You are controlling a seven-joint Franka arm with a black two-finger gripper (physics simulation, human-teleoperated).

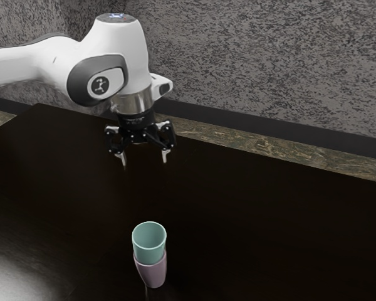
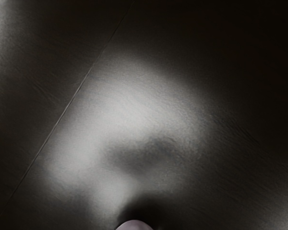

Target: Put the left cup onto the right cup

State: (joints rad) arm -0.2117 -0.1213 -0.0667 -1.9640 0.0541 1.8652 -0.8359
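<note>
A teal cup (image 1: 149, 242) sits nested inside a mauve cup (image 1: 152, 271) on the dark table (image 1: 269, 213), near the front edge in the exterior view. Both stand upright as one stack. My gripper (image 1: 143, 158) hangs well above and behind the stack, open, with nothing between its fingers. In the wrist view a pale mauve rim (image 2: 133, 225) peeks in at the edge, over the glossy dark table (image 2: 144, 120).
A speckled grey wall (image 1: 269, 56) rises behind the table, with a dark skirting band and a mottled stone strip (image 1: 282, 150) along the table's far edge. The dark tabletop spreads wide around the stack on all sides.
</note>
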